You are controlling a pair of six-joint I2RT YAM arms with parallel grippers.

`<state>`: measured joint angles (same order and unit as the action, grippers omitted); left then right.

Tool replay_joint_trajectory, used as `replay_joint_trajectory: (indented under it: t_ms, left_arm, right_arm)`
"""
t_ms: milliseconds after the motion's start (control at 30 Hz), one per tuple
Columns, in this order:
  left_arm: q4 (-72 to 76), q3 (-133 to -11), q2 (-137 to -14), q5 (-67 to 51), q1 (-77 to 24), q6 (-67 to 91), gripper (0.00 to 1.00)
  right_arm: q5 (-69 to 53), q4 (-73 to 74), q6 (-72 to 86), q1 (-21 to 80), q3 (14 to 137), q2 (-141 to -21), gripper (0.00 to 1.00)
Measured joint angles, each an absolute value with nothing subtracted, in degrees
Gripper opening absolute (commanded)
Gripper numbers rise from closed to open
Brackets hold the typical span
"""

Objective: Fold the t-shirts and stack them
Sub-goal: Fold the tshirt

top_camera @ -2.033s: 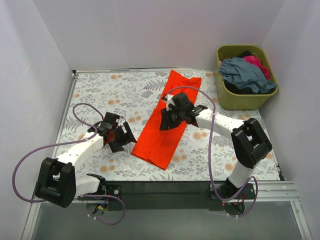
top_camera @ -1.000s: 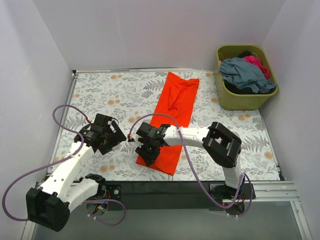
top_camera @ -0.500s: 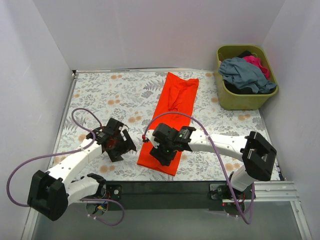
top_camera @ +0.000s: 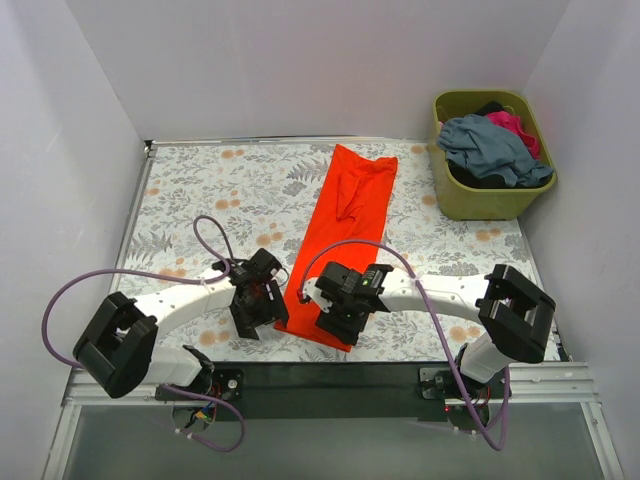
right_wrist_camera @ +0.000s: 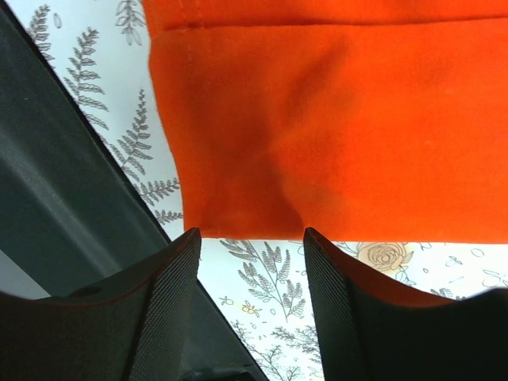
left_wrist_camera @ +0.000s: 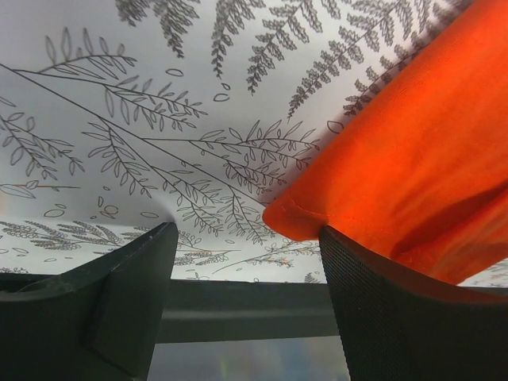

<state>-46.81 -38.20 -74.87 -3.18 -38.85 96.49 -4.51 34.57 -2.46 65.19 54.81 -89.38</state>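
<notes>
The orange-red t-shirt [top_camera: 345, 230] lies as a long narrow strip on the flowered table, running from the back middle down to the near edge. My left gripper [top_camera: 262, 312] hangs open at its near left corner. In the left wrist view that corner [left_wrist_camera: 305, 218] lies flat just inside the right finger [left_wrist_camera: 397, 317], with the gripper [left_wrist_camera: 248, 230] not closed on it. My right gripper [top_camera: 335, 318] is open over the near hem. In the right wrist view the hem [right_wrist_camera: 317, 119] ends just ahead of the gripper [right_wrist_camera: 252, 234], with bare table between the jaws.
An olive-green basket [top_camera: 490, 202] stands at the back right, holding a grey-blue shirt [top_camera: 490, 145], a magenta one [top_camera: 515, 125] and a dark one [top_camera: 480, 180]. The table's dark front rail [top_camera: 330, 375] runs just below both grippers. White walls close in the sides.
Both grippers have come down to the shirt's near end. The left one moved toward the front edge, to the near left corner. The right one slid toward the front edge and its jaws opened wider.
</notes>
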Motion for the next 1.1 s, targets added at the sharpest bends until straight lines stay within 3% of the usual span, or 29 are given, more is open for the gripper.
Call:
replay_joint_trajectory:
  t_ms: [167, 433, 733, 900, 1100]
  left_arm:
    - [-46.7, -38.24, -76.4, -2.74, -40.38, 96.53, 0.66]
    - [-46.78, -38.3, -77.25, -2.39, -40.47, 96.73, 0.51]
    - [-47.11, -39.05, -78.41, -2.44, -40.49, 96.77, 0.5]
    - [-46.72, -39.07, -77.87, -2.11, -40.51, 97.71, 0.56]
    - [-45.47, -39.05, -72.84, 1.15, -40.62, 100.53, 0.59]
  right_arm:
    - [-5.52, 34.5, -3.27, 66.48, 54.78, -89.38, 0.54]
    - [-5.98, 33.91, -3.2, 69.47, 54.37, -90.7, 0.53]
    - [-2.94, 32.05, -2.39, 69.49, 53.54, -92.09, 0.4]
    - [-1.91, 31.77, -1.76, 69.49, 53.45, -92.09, 0.33]
    - [-1.5, 31.57, -1.69, 69.45, 53.34, -92.09, 0.33]
